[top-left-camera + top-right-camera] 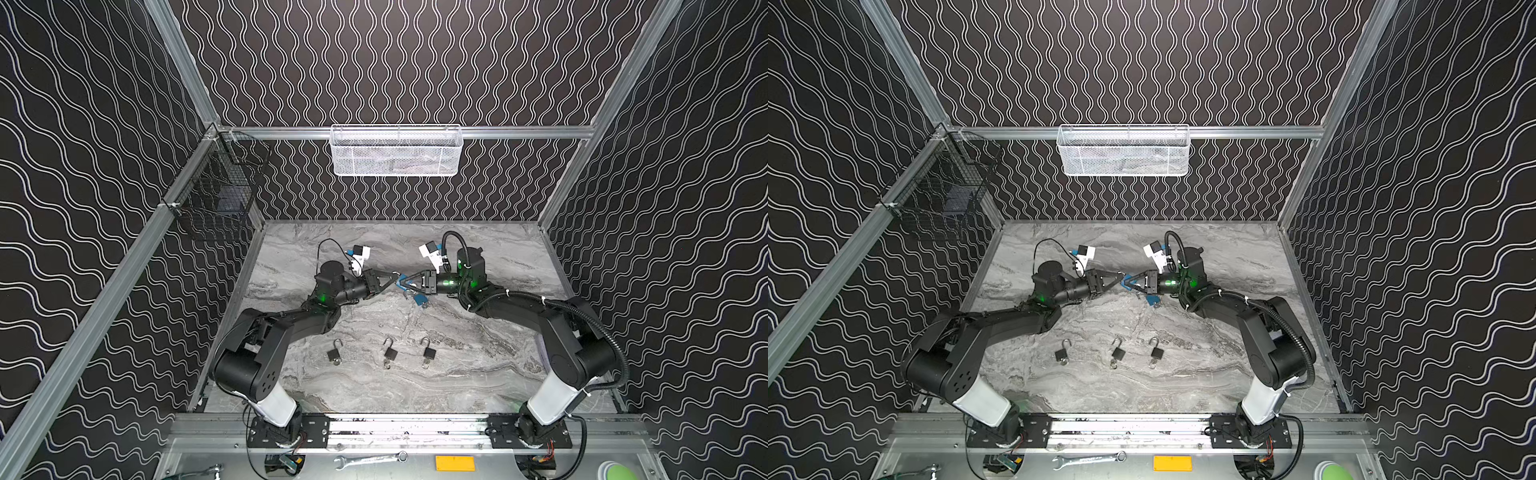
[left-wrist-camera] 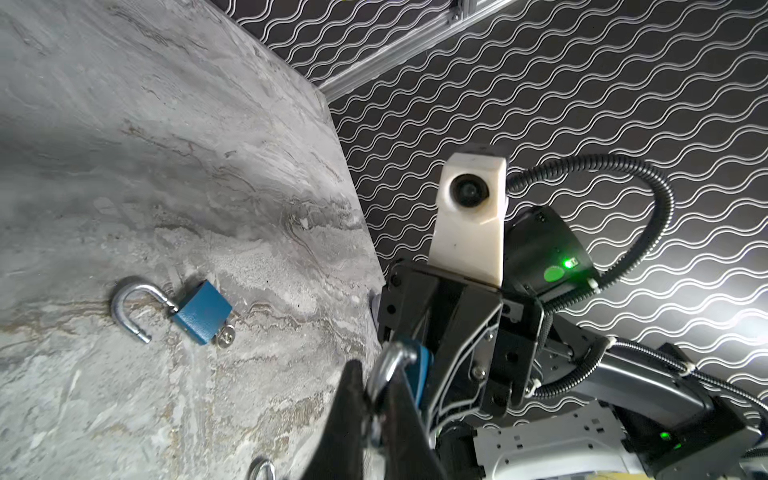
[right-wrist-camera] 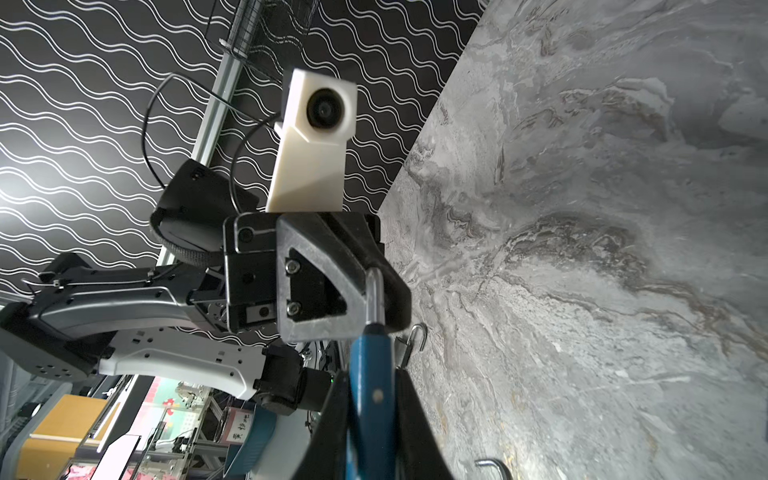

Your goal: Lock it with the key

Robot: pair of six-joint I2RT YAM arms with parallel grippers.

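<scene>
Right wrist view: blue metal padlock (image 3: 371, 357), body clenched in right hand (image 3: 372, 415), raised clear of grey marble worktop (image 3: 582, 291); silver steel shackle (image 2: 388, 361) pinched by left hand (image 2: 374, 399) opposite, likely braced for pressing shut. Key unseen.

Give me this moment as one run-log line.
left gripper: shut on shackle | right gripper: shut on held padlock | spare blue padlock: open, on table
</scene>
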